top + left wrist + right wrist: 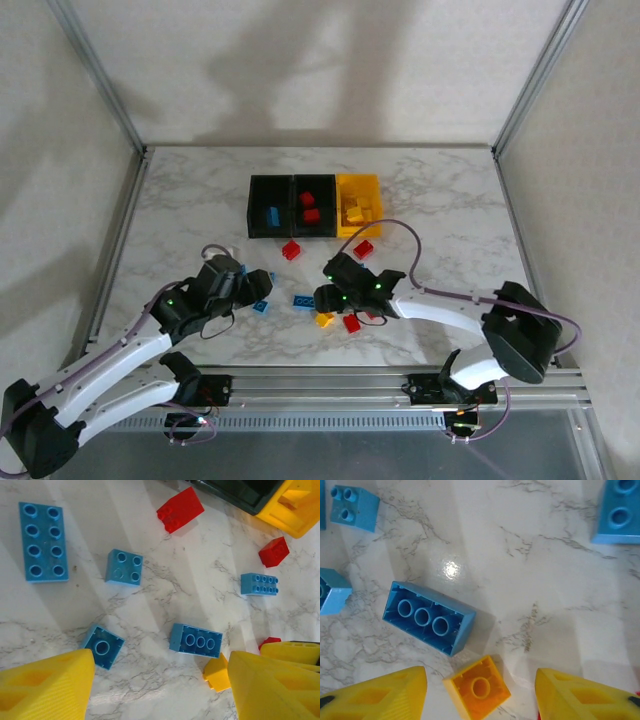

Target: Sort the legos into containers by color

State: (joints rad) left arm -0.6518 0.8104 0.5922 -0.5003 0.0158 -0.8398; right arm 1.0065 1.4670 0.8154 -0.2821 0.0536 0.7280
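3 joined containers (292,178) at upper centre of top view: left black bin (254,208) with 1 blue piece, middle black bin (312,180) with 2 red, yellow bin (372,184) with yellow ones, so colour-to-bin mapping apparently set already. Plenty of loose legos (291,249) on marble table (180,200) below the bins, mixed red, blue, yellow; sorting judged well short of half done. Released, empty left gripper (256,288) raised over the blue cluster at lower left of centre; in left wrist view fingers (50,685) wide apart, small upturned blue brick (102,646) just beside the left one, longer upturned blue brick (196,640) nearer the middle. Probably lining up a blue pick for the left black bin, exact target unclear. Likewise unclenched right gripper (328,292) right of the left one, pointed down; in right wrist view upturned yellow brick (477,687) centred between the fingers (380,695), no contact either side, nothing held. Likely next grab, bound for yellow bin. Both tools near the same pile, so some risk of crowding.
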